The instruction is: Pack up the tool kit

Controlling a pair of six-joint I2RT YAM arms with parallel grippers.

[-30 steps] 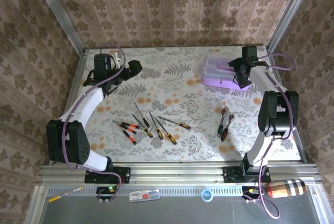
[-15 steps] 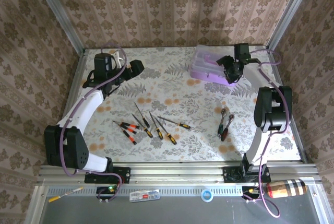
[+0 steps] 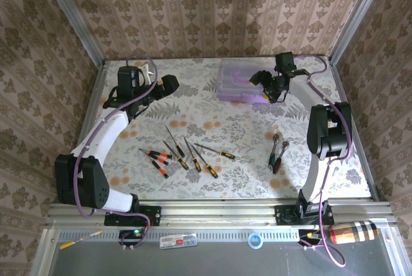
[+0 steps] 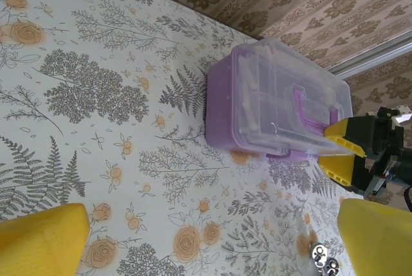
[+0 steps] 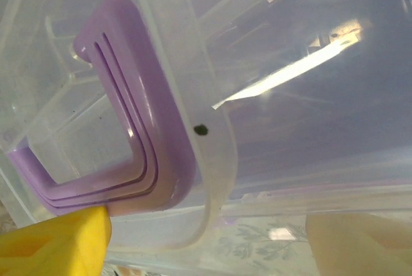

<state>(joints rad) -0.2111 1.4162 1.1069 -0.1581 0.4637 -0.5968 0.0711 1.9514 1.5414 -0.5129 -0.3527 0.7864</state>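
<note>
The tool kit's purple box (image 3: 237, 87) stands shut at the back of the table, its clear lid (image 5: 302, 57) and purple handle (image 5: 145, 128) close under the right wrist camera. My right gripper (image 3: 266, 85) is open against the box's right side, its fingers straddling the lid's edge (image 5: 206, 244). From the left wrist the box (image 4: 270, 99) appears with the right gripper's yellow fingers (image 4: 344, 141) touching it. My left gripper (image 3: 168, 83) hangs open over bare cloth (image 4: 212, 250), left of the box. Several black-orange screwdrivers (image 3: 183, 154) lie mid-table. Two ratchet wrenches, one dark-green-handled and one red-handled, lie on the right.
The patterned back wall and metal corner posts (image 3: 353, 12) stand close behind the box. The flowered cloth (image 3: 212, 105) between box and screwdrivers is bare. On the front rail lie a plaid bottle (image 3: 351, 231) and a blue tape roll (image 3: 256, 240).
The right gripper has swung left along the back of the table, and the purple box has slid left with it. The left arm has hardly moved.
</note>
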